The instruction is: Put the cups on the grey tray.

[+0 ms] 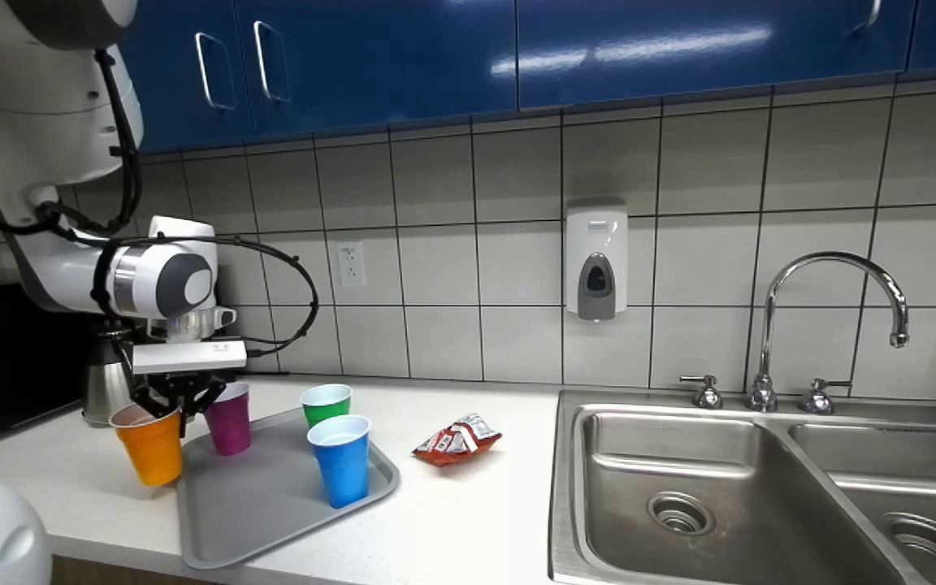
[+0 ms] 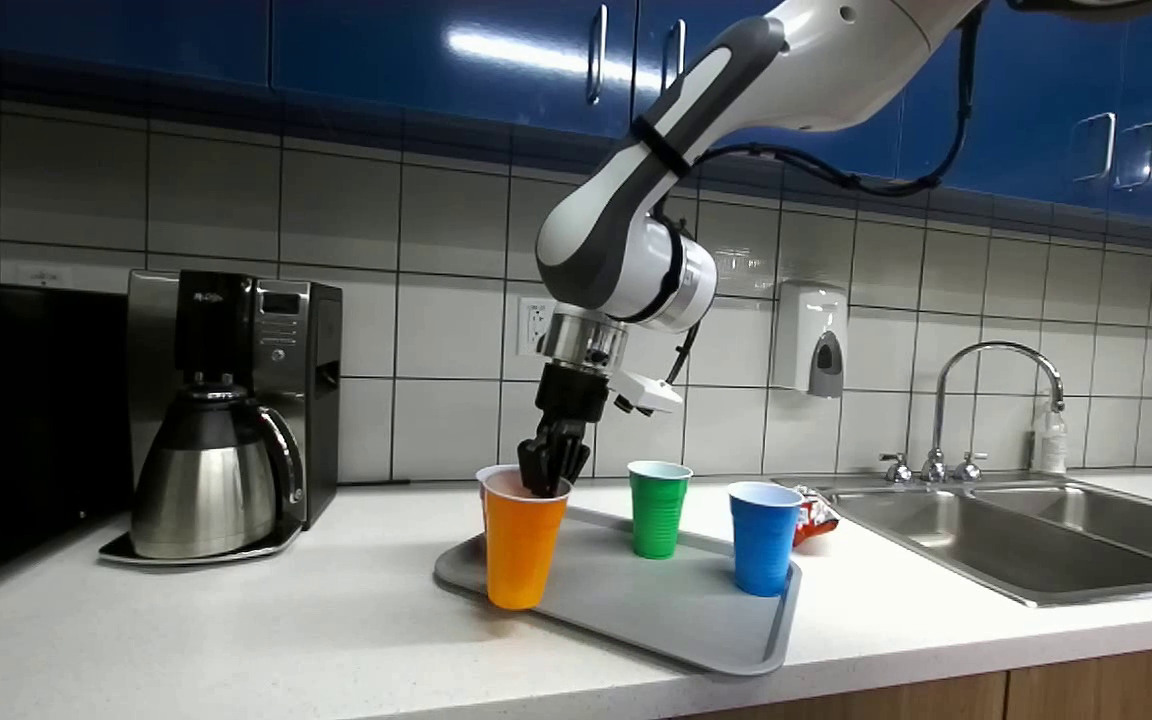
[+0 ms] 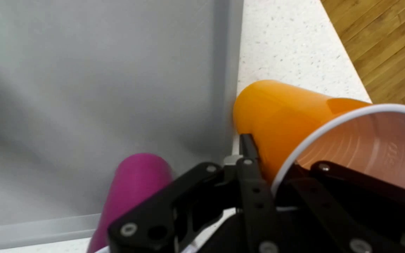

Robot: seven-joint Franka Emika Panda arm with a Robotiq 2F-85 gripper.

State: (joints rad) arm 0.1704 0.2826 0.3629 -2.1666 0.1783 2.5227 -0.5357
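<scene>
Coffee pot [image 1: 104, 390]: left of the grey tray [image 1: 249, 504], partly behind the arm [image 1: 62, 138] in an exterior view. Orange cup [image 1: 153, 451]: tilted, just beyond the tray's left edge; contact with the counter [image 1: 476, 520] cannot be told. Gripper [image 2: 544, 489]: fingers pinching the orange cup's wall, one outside, the inner one's tip hidden. Purple cup [image 1: 229, 422]: on tray; cut off in the wrist view. Green cup [image 1: 327, 406]: on tray, lower part behind blue cup [image 1: 344, 465]. Blue cup: on tray, near right rim. Red packet [image 1: 457, 440]: right of tray.
</scene>
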